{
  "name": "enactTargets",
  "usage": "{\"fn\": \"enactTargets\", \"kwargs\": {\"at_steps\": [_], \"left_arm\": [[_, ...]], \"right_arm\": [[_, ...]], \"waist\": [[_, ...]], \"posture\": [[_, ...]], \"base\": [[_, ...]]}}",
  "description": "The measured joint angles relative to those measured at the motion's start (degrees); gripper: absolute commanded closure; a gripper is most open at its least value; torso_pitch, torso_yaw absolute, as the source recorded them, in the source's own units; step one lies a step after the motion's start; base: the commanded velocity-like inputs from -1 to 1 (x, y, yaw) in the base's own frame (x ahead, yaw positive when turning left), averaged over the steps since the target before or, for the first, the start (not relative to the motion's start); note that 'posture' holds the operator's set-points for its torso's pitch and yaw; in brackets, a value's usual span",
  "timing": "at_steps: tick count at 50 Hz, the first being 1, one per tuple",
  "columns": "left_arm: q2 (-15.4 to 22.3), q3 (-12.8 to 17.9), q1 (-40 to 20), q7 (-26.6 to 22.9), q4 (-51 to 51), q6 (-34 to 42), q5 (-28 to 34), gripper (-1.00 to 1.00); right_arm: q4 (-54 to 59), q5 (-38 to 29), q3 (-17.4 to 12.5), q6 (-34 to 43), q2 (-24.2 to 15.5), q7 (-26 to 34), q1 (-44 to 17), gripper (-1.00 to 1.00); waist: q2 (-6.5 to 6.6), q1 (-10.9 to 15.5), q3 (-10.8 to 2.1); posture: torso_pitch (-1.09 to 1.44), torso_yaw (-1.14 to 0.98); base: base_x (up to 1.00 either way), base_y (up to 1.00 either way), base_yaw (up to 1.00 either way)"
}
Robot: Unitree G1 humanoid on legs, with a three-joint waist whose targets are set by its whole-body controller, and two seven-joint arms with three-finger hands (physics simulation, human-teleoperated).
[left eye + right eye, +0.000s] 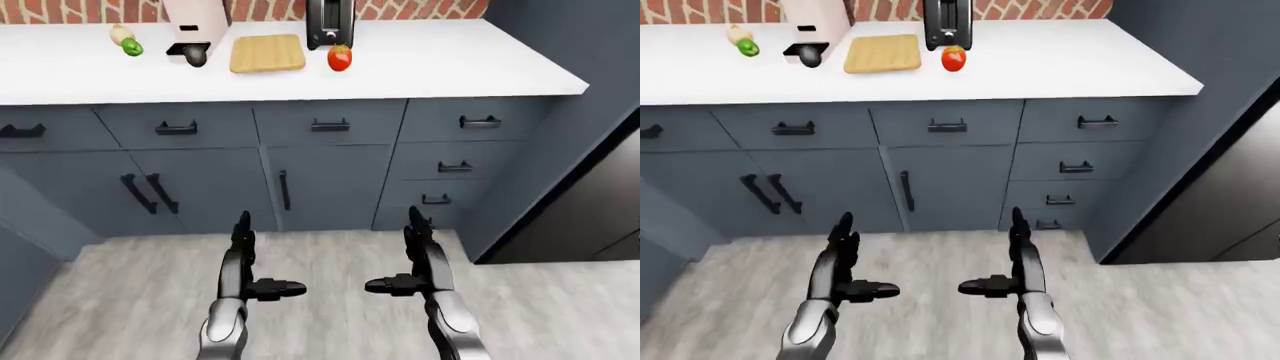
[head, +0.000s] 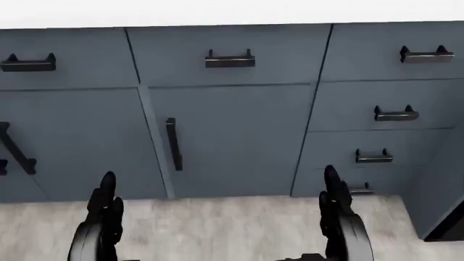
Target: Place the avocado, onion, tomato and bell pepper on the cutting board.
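In the left-eye view a bare wooden cutting board (image 1: 267,53) lies on the white counter (image 1: 440,67) at the top. A red tomato (image 1: 340,58) sits just right of it. A dark avocado (image 1: 196,57) lies left of the board. Further left are a green bell pepper (image 1: 132,47) and a pale onion (image 1: 121,33), touching. My left hand (image 1: 248,262) and right hand (image 1: 412,259) hang low over the floor, well short of the counter, fingers extended and holding nothing.
A black toaster (image 1: 329,22) stands above the tomato and a pale appliance (image 1: 196,26) above the avocado, against a brick wall. Blue-grey cabinets with black handles (image 1: 330,125) run below the counter. A dark tall unit (image 1: 590,202) closes the right side. Grey plank floor (image 1: 330,255) lies beneath.
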Motion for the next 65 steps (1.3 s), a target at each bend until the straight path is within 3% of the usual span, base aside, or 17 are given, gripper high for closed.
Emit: {"fn": "enactTargets", "kwargs": {"at_steps": [1, 3, 5, 8, 14, 19, 23, 26, 30, 39, 42, 46, 49, 52, 55, 60, 65], "left_arm": [[0.5, -0.3, -0.2, 0.0, -4.0, 3.0, 0.3, -1.0], [1.4, 0.4, -3.1, 0.4, -14.3, 8.7, 1.3, -1.0], [1.6, 1.2, -5.5, 0.7, -19.1, 10.7, 2.3, -1.0], [2.5, 1.8, -9.2, 0.4, -23.2, 15.8, 2.9, -1.0], [6.6, 5.4, -23.4, 0.0, -23.5, 27.8, 2.9, -1.0], [10.4, 6.7, -32.6, 0.6, -23.7, 31.5, 0.8, -1.0], [13.6, 8.5, -36.1, 1.1, -26.7, 34.0, -0.8, -1.0], [15.2, 9.5, -37.3, 1.4, -27.7, 35.9, -1.6, -1.0], [17.3, 12.1, -36.3, 2.3, -29.0, 39.6, -2.9, -1.0], [20.1, 13.2, -38.2, 3.5, -31.3, 41.8, -5.1, -1.0], [19.9, 12.8, -37.3, 3.4, -33.4, 42.9, -6.3, -1.0], [21.0, 13.7, -37.0, 3.5, -34.0, 44.2, -7.7, -1.0], [22.1, 14.8, -37.9, 4.4, -35.7, 43.9, -7.7, -1.0], [22.5, 15.6, -37.2, 4.9, -36.5, 43.5, -7.7, -1.0], [22.3, 15.8, -35.8, 5.4, -33.9, 45.2, -7.6, -1.0], [21.8, 14.4, -36.6, 5.3, -35.5, 45.2, -8.3, -1.0], [20.9, 12.3, -36.5, 4.5, -35.8, 45.1, -8.7, -1.0]], "right_arm": [[-4.5, -0.6, 0.5, 2.3, -0.6, 0.0, 0.9, -1.0], [-17.2, -2.2, 0.6, 7.5, -1.2, 0.3, 0.6, -1.0], [-24.3, -3.2, 0.5, 10.2, -1.1, 0.8, -0.9, -1.0], [-30.0, -4.4, -0.4, 14.5, -1.8, 1.9, -3.7, -1.0], [-35.3, -6.0, -2.8, 28.5, -4.9, 3.9, -16.2, -1.0], [-38.0, -6.5, -3.8, 34.7, -6.6, 4.7, -23.9, -1.0], [-41.2, -6.1, -4.3, 37.2, -7.6, 5.0, -27.2, -1.0], [-42.2, -5.7, -4.6, 39.3, -8.1, 4.9, -28.6, -1.0], [-42.5, -4.8, -3.3, 41.3, -7.7, 5.3, -27.1, -1.0], [-46.0, -4.1, -3.6, 43.1, -8.3, 5.0, -29.9, -1.0], [-46.7, -4.1, -4.0, 43.6, -8.3, 4.8, -28.3, -1.0], [-47.3, -4.4, -4.1, 45.7, -8.4, 4.8, -29.0, -1.0], [-49.2, -4.6, -3.8, 45.4, -8.4, 4.8, -29.9, -1.0], [-49.8, -4.7, -2.6, 45.8, -8.1, 5.3, -30.3, -1.0], [-48.1, -4.5, -1.0, 47.2, -7.8, 6.3, -29.7, -1.0], [-49.5, -5.2, -3.4, 47.0, -8.3, 6.1, -30.0, -1.0], [-49.5, -6.0, -3.7, 46.3, -8.5, 5.7, -29.8, -1.0]], "waist": [[-0.23, 0.1, -0.14], [-0.3, 0.1, -2.37], [-0.75, 0.1, -1.92], [-0.63, 0.4, -3.71], [0.08, 0.0, -3.28], [-1.42, -0.7, -4.08], [1.78, -1.9, -2.69], [5.63, -1.8, -2.78], [4.47, -0.9, -1.46], [-1.93, 1.1, -1.71], [-1.34, -0.2, -0.46], [-1.66, -0.7, -1.97], [0.29, -1.0, -2.17], [3.49, 0.8, -1.57], [3.01, 2.1, -0.78], [-2.68, 0.9, 0.17], [-2.07, -1.0, -1.99]], "posture": [[0.0, 0.0], [0.0, 0.0], [0.0, 0.0], [0.0, 0.0], [0.0, 0.0], [0.0, 0.0], [0.0, 0.0], [0.0, 0.0], [0.0, 0.0], [0.0, 0.0], [0.0, 0.0], [0.0, 0.0], [0.0, 0.0], [0.0, 0.0], [0.0, 0.0], [0.0, 0.0], [0.0, 0.0]], "base": [[0.0, 0.0, 0.0], [0.0, 0.0, 0.0], [0.0, 0.0, 0.0], [0.0, 0.0, 0.0], [0.08, 0.15, 0.0], [0.28, 0.4, 0.0], [0.35, 0.41, 0.0], [0.35, 0.41, 0.0], [0.35, 0.41, 0.0], [0.4, 0.41, 0.0], [0.45, 0.41, 0.0], [0.45, 0.41, 0.0], [0.07, 0.07, 0.0], [0.0, 0.22, 0.0], [0.0, 0.53, 0.0], [0.2, 0.65, 0.0], [0.49, 0.69, 0.0]]}}
